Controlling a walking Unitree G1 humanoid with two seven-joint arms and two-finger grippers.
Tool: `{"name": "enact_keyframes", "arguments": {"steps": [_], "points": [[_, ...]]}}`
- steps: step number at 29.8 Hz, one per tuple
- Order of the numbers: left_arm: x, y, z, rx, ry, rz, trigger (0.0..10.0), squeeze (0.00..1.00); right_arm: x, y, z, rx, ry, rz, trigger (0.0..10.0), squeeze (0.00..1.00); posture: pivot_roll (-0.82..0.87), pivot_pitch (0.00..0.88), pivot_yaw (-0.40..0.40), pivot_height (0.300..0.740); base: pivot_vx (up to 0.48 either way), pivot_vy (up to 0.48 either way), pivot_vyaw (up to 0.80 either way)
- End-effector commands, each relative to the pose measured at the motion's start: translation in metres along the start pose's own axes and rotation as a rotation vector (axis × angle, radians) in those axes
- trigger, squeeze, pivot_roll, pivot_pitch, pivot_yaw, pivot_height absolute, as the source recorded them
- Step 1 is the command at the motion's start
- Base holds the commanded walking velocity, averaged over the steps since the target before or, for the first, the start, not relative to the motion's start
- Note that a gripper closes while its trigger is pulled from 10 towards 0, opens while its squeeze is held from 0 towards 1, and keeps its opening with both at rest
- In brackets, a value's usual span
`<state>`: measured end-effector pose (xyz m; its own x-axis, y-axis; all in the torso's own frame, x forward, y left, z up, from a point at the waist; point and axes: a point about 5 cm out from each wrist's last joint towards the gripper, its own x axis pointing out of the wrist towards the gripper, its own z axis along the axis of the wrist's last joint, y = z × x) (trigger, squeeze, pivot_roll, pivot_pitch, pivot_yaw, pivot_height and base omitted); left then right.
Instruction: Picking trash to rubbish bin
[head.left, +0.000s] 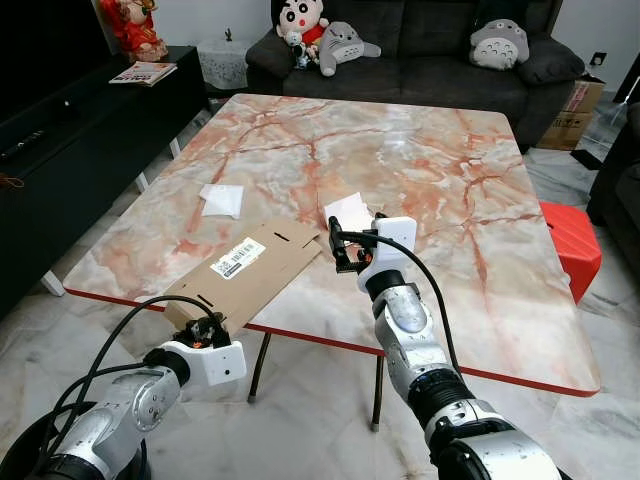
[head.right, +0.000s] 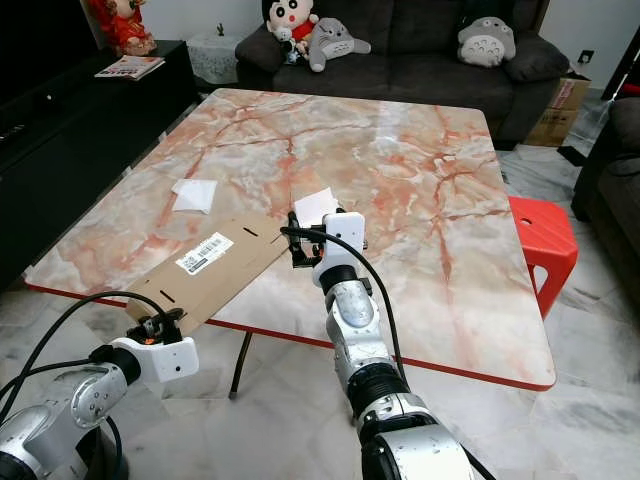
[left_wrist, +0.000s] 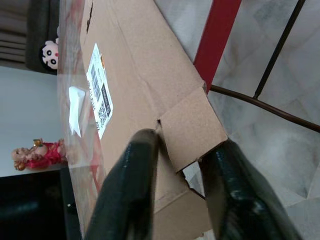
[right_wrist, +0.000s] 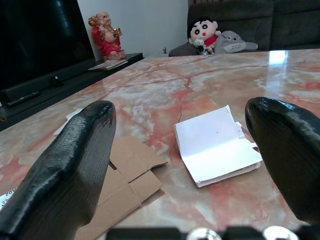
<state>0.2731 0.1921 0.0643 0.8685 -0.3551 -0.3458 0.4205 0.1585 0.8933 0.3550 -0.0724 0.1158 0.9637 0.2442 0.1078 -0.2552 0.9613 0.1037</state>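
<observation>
A flattened cardboard box (head.left: 250, 268) with a barcode label lies on the marble table (head.left: 420, 150) and overhangs its front edge. My left gripper (head.left: 205, 328) is at that edge, open, its fingers (left_wrist: 132, 190) on either side of the cardboard's end flap (left_wrist: 192, 125). A folded white paper (head.left: 347, 212) lies just beyond the cardboard's far end. My right gripper (head.left: 345, 250) hovers open low over the table, facing that paper (right_wrist: 215, 145), with nothing between its fingers. A second white paper (head.left: 222, 199) rests further left.
A red stool (head.left: 570, 245) stands at the table's right side. A dark sofa (head.left: 420, 40) with plush toys is behind, a black cabinet (head.left: 80, 120) is on the left and a carton (head.left: 572, 115) is at the back right. Thin table legs (head.left: 262, 365) stand near my left gripper.
</observation>
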Motion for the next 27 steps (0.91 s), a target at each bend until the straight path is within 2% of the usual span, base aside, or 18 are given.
{"name": "enact_keyframes", "arguments": {"steps": [1, 4, 13, 17, 18, 19, 20, 21, 22, 23, 26, 27], "points": [[0.002, 0.001, -0.001, 0.025, 0.003, -0.007, 0.0, 0.00, 0.003, 0.002, 0.005, 0.005, -0.017, 0.006, 10.0, 0.00, 0.02, 0.013, 0.009, 0.740, 0.000, 0.000, 0.00], [0.002, 0.004, -0.001, 0.039, 0.015, 0.013, 0.0, 0.00, 0.003, 0.002, 0.005, 0.006, -0.017, 0.006, 10.0, 0.00, 0.02, 0.013, 0.009, 0.740, 0.000, 0.000, 0.00], [0.004, 0.027, -0.004, 0.083, 0.067, 0.192, 0.0, 0.00, 0.003, 0.002, 0.005, 0.006, -0.018, 0.007, 10.0, 0.00, 0.02, 0.003, 0.009, 0.740, 0.000, 0.000, 0.00], [0.005, 0.045, 0.003, 0.097, 0.051, 0.348, 0.0, 0.00, 0.003, 0.002, 0.005, 0.008, -0.021, 0.007, 10.0, 0.00, 0.02, 0.000, 0.010, 0.740, 0.000, 0.000, 0.00], [0.005, 0.045, 0.003, 0.097, 0.051, 0.348, 0.0, 0.00, 0.003, 0.002, 0.005, 0.008, -0.021, 0.007, 10.0, 0.00, 0.02, 0.000, 0.010, 0.740, 0.000, 0.000, 0.00], [0.005, 0.052, 0.008, 0.085, 0.034, 0.421, 3.6, 0.00, 0.003, 0.002, 0.006, 0.010, -0.029, 0.007, 10.0, 0.00, 0.02, 0.000, 0.010, 0.740, 0.000, 0.000, 0.00], [0.005, 0.055, 0.010, 0.074, 0.023, 0.449, 8.0, 0.00, 0.003, 0.002, 0.006, 0.010, -0.033, 0.006, 10.0, 0.00, 0.02, 0.000, 0.010, 0.740, 0.000, 0.000, 0.00], [0.005, 0.058, 0.013, 0.060, 0.009, 0.473, 10.0, 0.00, 0.004, 0.003, 0.007, 0.012, -0.039, 0.007, 10.0, 0.00, 0.02, 0.000, 0.010, 0.740, 0.000, 0.000, 0.00], [0.005, 0.058, 0.013, 0.060, 0.009, 0.473, 10.0, 0.00, 0.004, 0.003, 0.007, 0.012, -0.039, 0.007, 10.0, 0.00, 0.02, 0.000, 0.010, 0.740, 0.000, 0.000, 0.00], [0.006, 0.061, 0.014, 0.004, 0.000, 0.507, 10.0, 0.00, 0.004, 0.003, 0.009, 0.012, -0.048, 0.008, 10.0, 0.00, 0.02, 0.000, 0.008, 0.740, 0.000, 0.000, 0.00], [0.010, 0.065, 0.017, -0.196, -0.014, 0.562, 10.0, 0.00, 0.005, 0.003, 0.012, 0.015, -0.071, 0.011, 10.0, 0.00, 0.02, 0.000, 0.006, 0.740, 0.000, 0.000, 0.00], [0.012, 0.068, 0.019, -0.302, -0.027, 0.597, 10.0, 0.00, 0.005, 0.003, 0.014, 0.020, -0.086, 0.010, 10.0, 0.00, 0.02, 0.000, 0.006, 0.740, 0.000, 0.000, 0.00]]}}
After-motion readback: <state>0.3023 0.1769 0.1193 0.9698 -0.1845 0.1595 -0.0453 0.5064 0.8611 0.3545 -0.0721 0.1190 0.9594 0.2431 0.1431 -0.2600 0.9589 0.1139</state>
